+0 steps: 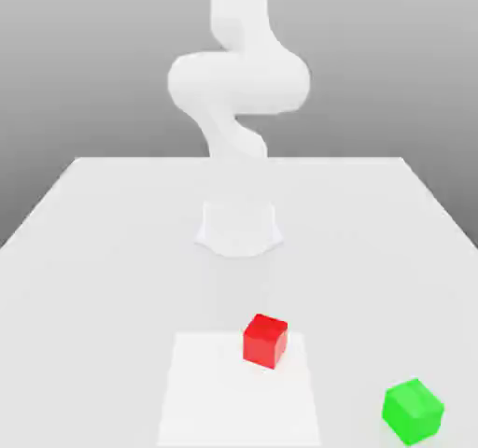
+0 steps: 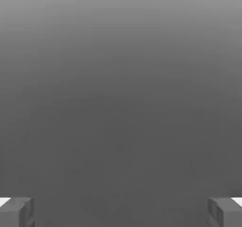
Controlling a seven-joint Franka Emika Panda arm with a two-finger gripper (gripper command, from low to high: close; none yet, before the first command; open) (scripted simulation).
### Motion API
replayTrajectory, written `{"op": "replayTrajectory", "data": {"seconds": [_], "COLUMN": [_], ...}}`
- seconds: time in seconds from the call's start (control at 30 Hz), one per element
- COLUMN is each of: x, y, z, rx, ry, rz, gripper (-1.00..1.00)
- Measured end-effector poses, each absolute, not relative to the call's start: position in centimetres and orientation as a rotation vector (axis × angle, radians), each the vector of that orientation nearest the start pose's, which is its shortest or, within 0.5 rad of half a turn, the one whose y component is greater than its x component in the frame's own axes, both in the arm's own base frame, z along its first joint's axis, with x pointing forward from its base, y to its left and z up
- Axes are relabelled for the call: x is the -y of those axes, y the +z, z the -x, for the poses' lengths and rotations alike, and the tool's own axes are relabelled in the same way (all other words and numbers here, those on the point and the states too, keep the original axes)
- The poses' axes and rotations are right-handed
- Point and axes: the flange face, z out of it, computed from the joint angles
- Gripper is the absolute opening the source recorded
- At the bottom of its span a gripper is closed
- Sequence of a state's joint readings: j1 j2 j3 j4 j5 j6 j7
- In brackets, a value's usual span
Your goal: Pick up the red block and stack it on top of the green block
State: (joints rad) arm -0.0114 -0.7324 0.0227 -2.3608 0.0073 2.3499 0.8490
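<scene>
The small matte red cube (image 1: 265, 340) sits low centre on the white worktop (image 1: 112, 250), the matching green cube (image 1: 413, 410) apart at lower right. The end effector (image 2: 121, 212) stands wide apart, empty. Nothing is grasped; next, descend over the red cube.

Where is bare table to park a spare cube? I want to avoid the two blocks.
Bare: the stretch between the arm's base and the red block, and the table's exterior-view left side. Tightest: between the red block and the green block.

Smooth white rounded arm (image 1: 238, 77); two square grey fingers (image 2: 16, 212) with white edges.
</scene>
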Motion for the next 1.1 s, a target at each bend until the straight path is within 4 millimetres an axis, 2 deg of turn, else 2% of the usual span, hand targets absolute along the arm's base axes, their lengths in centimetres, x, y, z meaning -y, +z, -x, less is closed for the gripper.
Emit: {"op": "replayTrajectory", "data": {"seconds": [0.13,0.2,0.3,0.43,0.57,0.6,0.8,0.83,1.03,1.1], "x": [-1.8,-2.2,-2.7,-3.3,-3.8,-3.8,-3.9,-3.9,-3.9,-3.9], "y": [56.2,51.2,43.7,33.6,23.4,21.5,15.3,14.6,14.3,15.2], "z": [-41.2,-42.2,-42.5,-40.8,-36.4,-35.6,-34.8,-34.7,-34.7,-34.8], "rx": [-1.244,-1.316,-1.428,-1.59,-1.771,-1.799,-1.825,-1.825,-1.823,-1.824], "ry": [-0.742,-0.648,-0.504,-0.299,-0.068,-0.035,0.0,0.001,-0.002,-0.002], "rz": [2.509,2.525,2.545,2.56,2.561,2.559,2.555,2.556,2.556,2.556], "gripper": [0.0,0.0,0.0,0.0,0.0,0.0,0.0,-1.0,-1.0,-1.0]}}
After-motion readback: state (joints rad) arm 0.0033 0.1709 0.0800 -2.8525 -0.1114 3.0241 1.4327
